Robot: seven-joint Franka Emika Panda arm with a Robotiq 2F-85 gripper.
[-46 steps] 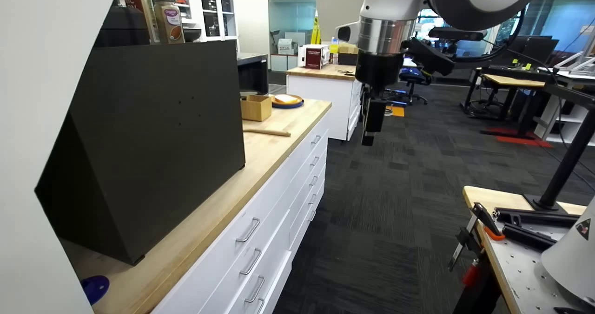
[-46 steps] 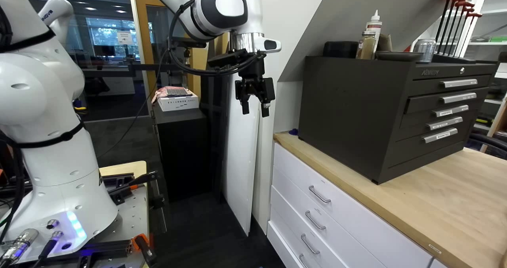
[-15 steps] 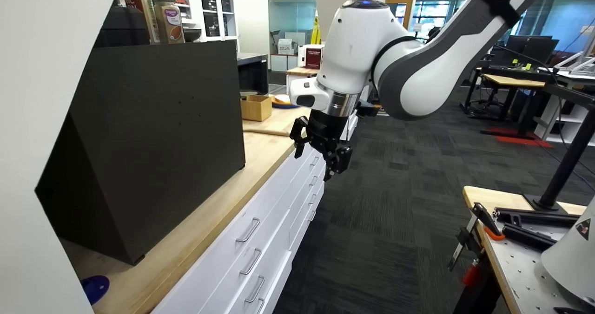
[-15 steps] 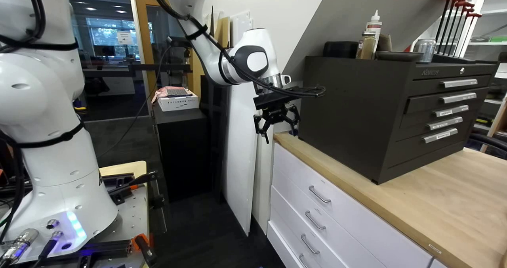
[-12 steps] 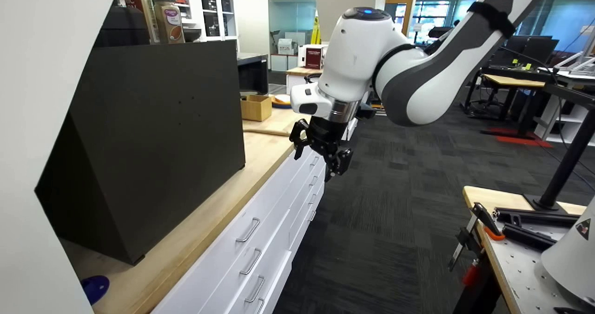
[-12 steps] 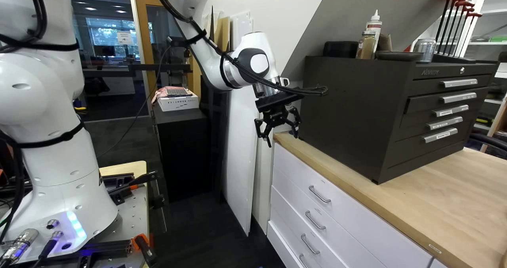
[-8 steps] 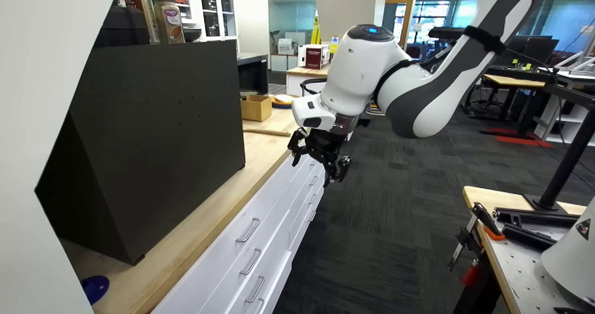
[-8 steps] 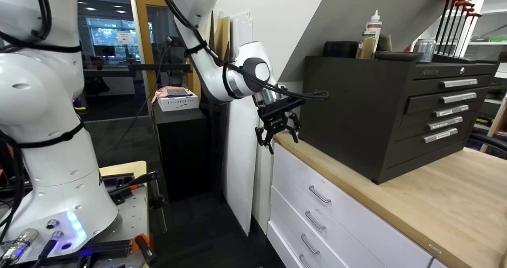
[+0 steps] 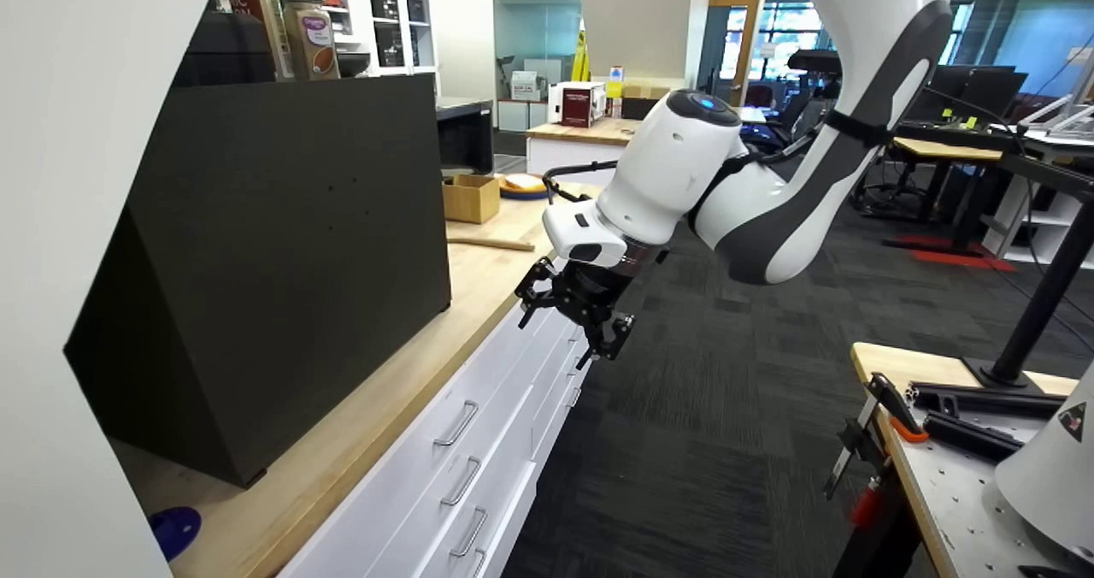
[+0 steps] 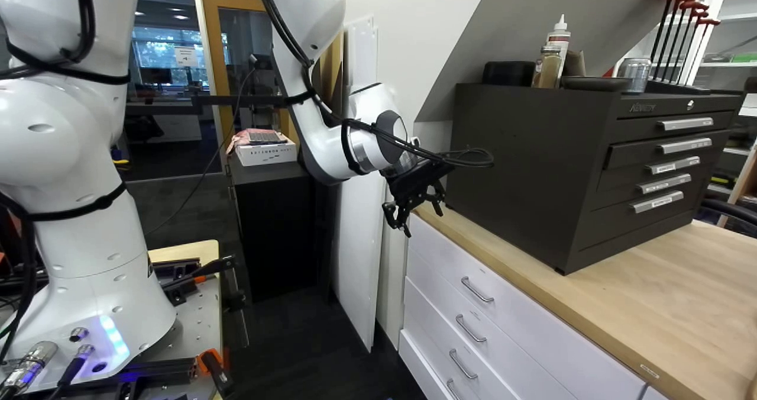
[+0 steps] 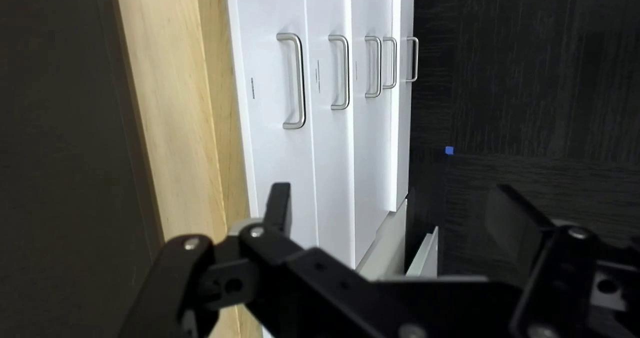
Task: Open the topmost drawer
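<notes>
Over at the right of the frame in an exterior view, a tool chest [image 10: 523,175] stands on the countertop [image 10: 674,287], with a jar [image 10: 547,71], a bottle [image 10: 559,36] and a can [image 10: 637,76] on top. The topmost drawer [image 10: 526,323] runs beneath the countertop's edge, lower drawers [image 10: 434,290] stacked under it. Opposite, at lower left, the arm's base [image 10: 89,293] sits on a table [image 10: 200,323]. In an exterior view the gripper [image 9: 554,342] hangs near mid-frame, right of the tool chest, and a box [image 9: 471,199] sits on the countertop, dishes [image 9: 523,194] just to its right. In the wrist view, left to right: tool chest, countertop, topmost drawer, lower drawers, floor [image 11: 525,78].
</notes>
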